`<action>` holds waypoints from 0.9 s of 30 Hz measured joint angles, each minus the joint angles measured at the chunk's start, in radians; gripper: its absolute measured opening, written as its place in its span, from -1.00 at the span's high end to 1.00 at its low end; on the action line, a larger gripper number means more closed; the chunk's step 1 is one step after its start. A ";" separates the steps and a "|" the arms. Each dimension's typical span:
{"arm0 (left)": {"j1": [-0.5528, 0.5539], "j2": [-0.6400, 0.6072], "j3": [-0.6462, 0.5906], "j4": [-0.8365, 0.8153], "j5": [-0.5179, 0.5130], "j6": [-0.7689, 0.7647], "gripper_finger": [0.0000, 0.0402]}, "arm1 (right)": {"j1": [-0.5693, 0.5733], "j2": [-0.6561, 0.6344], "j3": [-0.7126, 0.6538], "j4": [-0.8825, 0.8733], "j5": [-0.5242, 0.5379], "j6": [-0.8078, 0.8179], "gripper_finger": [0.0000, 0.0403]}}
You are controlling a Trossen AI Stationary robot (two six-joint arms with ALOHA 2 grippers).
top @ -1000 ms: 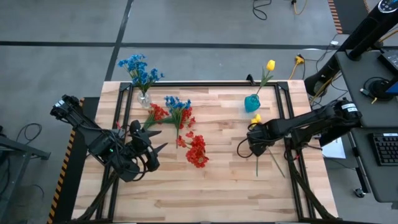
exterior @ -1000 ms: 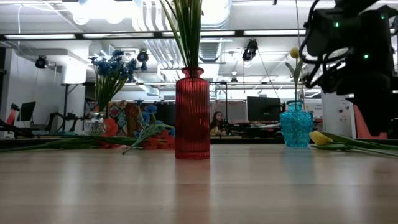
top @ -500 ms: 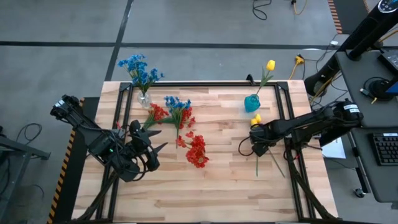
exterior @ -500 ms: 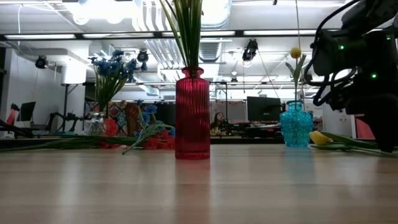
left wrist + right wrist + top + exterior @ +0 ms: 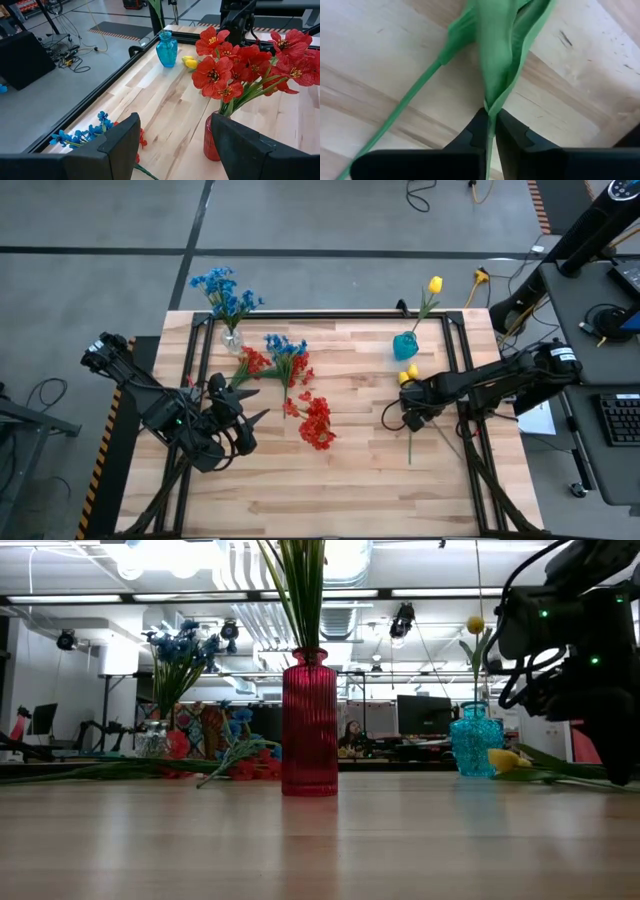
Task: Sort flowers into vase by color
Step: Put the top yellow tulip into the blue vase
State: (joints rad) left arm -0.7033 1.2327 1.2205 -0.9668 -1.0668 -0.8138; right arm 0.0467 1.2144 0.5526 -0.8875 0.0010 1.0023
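Note:
My right gripper [image 5: 408, 408] is shut on a yellow flower [image 5: 405, 375] that lies on the wood just near of the blue vase [image 5: 405, 345]; its green stem [image 5: 410, 442] runs toward the near edge. One yellow bud [image 5: 435, 284] stands in that vase. The red vase [image 5: 309, 725] at mid table holds red flowers [image 5: 318, 423]. Blue flowers [image 5: 225, 290] stand in a clear vase [image 5: 232, 340] at the far left. Loose blue and red sprigs [image 5: 280, 358] lie beside it. My left gripper [image 5: 248, 406] waits open, left of the red vase. My right gripper pinches the yellow flower's green stem [image 5: 491, 107] between its two fingertips [image 5: 478, 131], just where the long leaves join it. The fingers come from above, pointing down at the wood. The leaves fan out beyond the fingertips, and the stem's free end [image 5: 410, 450] trails along the table.
A second green stem [image 5: 447, 442] lies on the wood right of the held one. A black frame [image 5: 330, 315] borders the tabletop. Bare wood [image 5: 330, 490] fills the near half. Desks and cables [image 5: 600, 310] stand beyond the right edge.
My right gripper has come down onto the yellow flower's stem and shut on it. The yellow bud and its stem have shifted a little toward the table's left.

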 joint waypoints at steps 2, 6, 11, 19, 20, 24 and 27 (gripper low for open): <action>0.000 0.000 0.000 0.000 0.000 0.000 -0.12 | 0.000 0.000 0.007 -0.006 0.000 0.000 0.91; 0.000 0.000 0.000 0.000 0.000 0.000 -0.12 | 0.000 -0.006 0.054 -0.058 0.004 0.005 0.91; 0.000 0.000 0.000 0.000 0.000 0.000 -0.12 | 0.000 -0.015 0.162 -0.224 0.032 -0.003 0.91; 0.000 0.000 0.000 0.000 0.000 0.000 -0.12 | 0.000 -0.039 0.367 -0.390 0.117 -0.049 0.91; 0.000 0.000 0.000 -0.001 0.000 0.000 -0.12 | 0.001 -0.046 0.391 -0.395 0.135 -0.059 0.91; 0.000 0.000 0.000 -0.004 0.001 0.000 -0.12 | 0.001 -0.068 0.490 -0.380 0.243 -0.118 0.91; 0.000 0.000 0.000 -0.006 0.000 0.000 -0.12 | 0.001 -0.089 0.552 -0.307 0.328 -0.199 0.91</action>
State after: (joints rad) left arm -0.7033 1.2331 1.2205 -0.9732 -1.0663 -0.8135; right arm 0.0475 1.1254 1.1045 -1.1941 0.3292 0.8036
